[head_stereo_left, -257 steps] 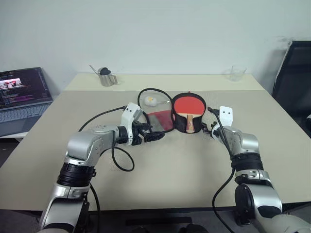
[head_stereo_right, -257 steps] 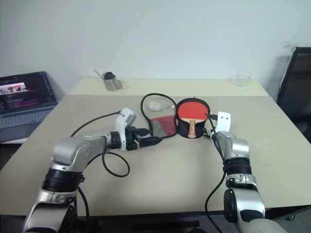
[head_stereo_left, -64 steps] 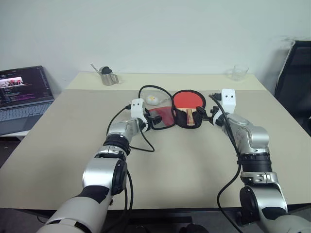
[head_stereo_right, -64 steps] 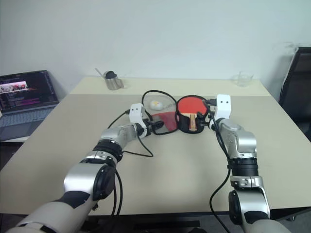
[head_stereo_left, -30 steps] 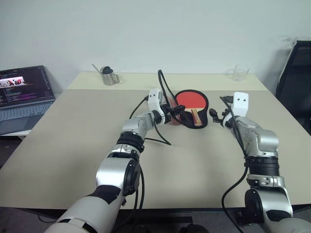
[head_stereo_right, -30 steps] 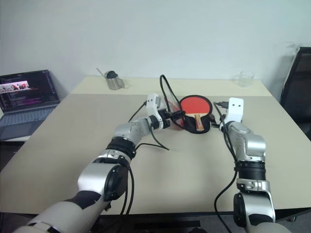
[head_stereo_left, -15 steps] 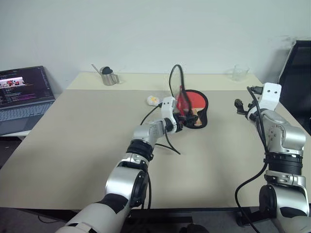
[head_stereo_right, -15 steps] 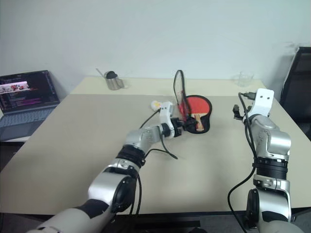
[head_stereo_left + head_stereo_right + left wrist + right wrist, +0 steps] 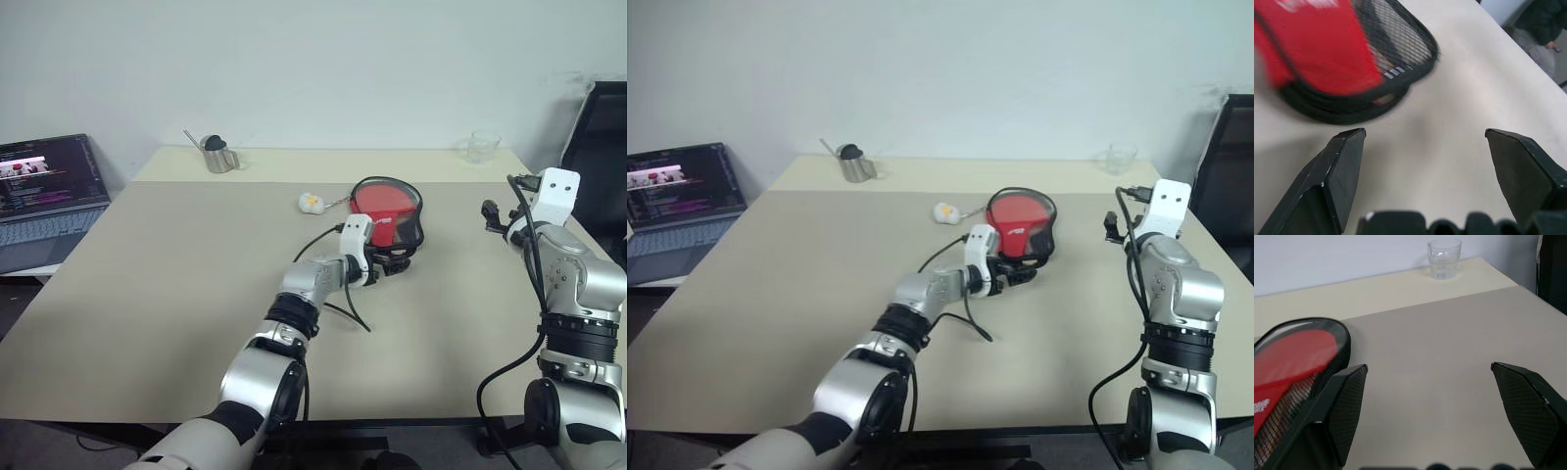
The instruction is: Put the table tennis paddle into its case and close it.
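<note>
white wall behind a beige table (image 9: 147,294); off its left side sits a laptop, at its far side a metal cup (image 9: 216,155) and a glass (image 9: 482,147). mid-table lies the case (image 9: 404,220), flap over the red paddle (image 9: 377,201), a ball (image 9: 311,203) beside it. left gripper (image 9: 392,258) sits just before the case, right gripper (image 9: 493,215) well apart.

left wrist view: fingers (image 9: 1342,171) wide apart, empty, the case's mesh and red lining ahead.

right wrist view: fingers (image 9: 1342,406) spread, holding nothing; case to one side, glass beyond.
</note>
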Controlling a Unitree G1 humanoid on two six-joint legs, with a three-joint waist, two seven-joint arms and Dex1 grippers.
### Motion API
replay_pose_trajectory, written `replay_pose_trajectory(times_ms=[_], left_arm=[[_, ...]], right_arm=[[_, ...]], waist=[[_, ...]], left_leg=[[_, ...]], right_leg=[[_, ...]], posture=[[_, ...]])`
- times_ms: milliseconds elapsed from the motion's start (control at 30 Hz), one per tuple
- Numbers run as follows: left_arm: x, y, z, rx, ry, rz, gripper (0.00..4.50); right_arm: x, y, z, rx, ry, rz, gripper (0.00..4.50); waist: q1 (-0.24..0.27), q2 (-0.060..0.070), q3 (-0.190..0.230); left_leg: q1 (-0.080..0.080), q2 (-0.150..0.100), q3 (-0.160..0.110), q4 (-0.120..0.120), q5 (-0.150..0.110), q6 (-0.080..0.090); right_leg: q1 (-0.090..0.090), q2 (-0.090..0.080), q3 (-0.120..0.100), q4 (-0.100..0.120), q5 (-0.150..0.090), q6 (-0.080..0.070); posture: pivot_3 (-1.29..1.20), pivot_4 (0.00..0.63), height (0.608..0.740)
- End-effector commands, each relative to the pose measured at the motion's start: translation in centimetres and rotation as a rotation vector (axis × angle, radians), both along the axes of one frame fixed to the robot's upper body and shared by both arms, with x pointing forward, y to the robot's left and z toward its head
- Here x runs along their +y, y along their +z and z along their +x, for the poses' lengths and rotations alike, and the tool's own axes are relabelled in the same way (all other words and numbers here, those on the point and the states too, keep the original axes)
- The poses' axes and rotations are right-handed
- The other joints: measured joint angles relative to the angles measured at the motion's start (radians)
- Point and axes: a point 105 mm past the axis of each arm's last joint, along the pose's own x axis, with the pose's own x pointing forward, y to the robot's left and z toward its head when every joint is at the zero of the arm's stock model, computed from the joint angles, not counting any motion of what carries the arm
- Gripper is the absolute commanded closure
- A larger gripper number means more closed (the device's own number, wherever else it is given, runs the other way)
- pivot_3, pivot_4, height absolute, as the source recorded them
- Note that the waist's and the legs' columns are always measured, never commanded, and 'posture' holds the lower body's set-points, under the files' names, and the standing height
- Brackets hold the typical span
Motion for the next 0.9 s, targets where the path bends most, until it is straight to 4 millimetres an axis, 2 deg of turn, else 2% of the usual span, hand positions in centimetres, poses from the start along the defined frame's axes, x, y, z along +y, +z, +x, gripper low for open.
replay_pose_trajectory(times_ms=[33, 100, 200, 433, 633, 900], left_arm=[[2.6, 2.8, -0.5, -0.122, -0.090, 0.001, 0.21], [4.2, 3.5, -1.8, -0.166, -0.182, 0.022, 0.21], [6.3, 3.8, -3.5, -0.208, -0.259, 0.076, 0.21], [10.5, 5.2, -4.3, -0.262, -0.224, 0.148, 0.21], [10.8, 4.6, -5.3, -0.250, -0.217, 0.161, 0.21], [10.9, 4.3, -6.1, -0.237, -0.198, 0.165, 0.21]], right_arm=[[2.7, -0.3, 0.6, 0.008, 0.118, 0.157, 0.04], [4.5, -1.7, 1.3, 0.045, 0.172, 0.241, 0.04], [5.9, -3.3, 2.3, 0.091, 0.192, 0.308, 0.04], [8.1, -4.5, 4.7, 0.114, 0.218, 0.351, 0.04], [8.4, -5.6, 5.8, 0.137, 0.210, 0.369, 0.04], [9.1, -8.2, 6.2, 0.206, 0.195, 0.398, 0.04]], waist=[[-0.005, 0.000, 0.000], [-0.017, 0.001, 0.000], [-0.015, 0.001, 0.000], [0.000, 0.001, 0.000], [0.002, 0.001, 0.000], [0.000, 0.001, 0.000]], left_leg=[[0.000, 0.001, 0.000, 0.000, 0.000, 0.000], [0.003, 0.001, 0.000, -0.001, 0.000, 0.000], [0.003, 0.003, -0.001, -0.001, 0.000, 0.000], [0.002, 0.001, 0.000, 0.000, 0.000, 0.000], [0.002, 0.001, -0.001, 0.000, 0.000, 0.000], [0.003, 0.001, -0.001, 0.000, 0.000, 0.000]], right_leg=[[0.000, 0.000, 0.000, 0.000, 0.000, 0.000], [0.000, 0.002, 0.002, 0.001, 0.000, -0.001], [0.000, 0.003, 0.002, 0.001, 0.002, -0.004], [0.001, 0.000, 0.002, 0.000, 0.002, -0.001], [0.002, -0.001, 0.002, -0.001, 0.003, -0.002], [0.002, -0.001, 0.002, 0.000, 0.003, -0.002]], posture=[[0.00, 0.150, 0.740], [0.00, 0.150, 0.740], [0.00, 0.150, 0.740], [0.00, 0.150, 0.740], [0.00, 0.150, 0.740], [0.00, 0.150, 0.740]])
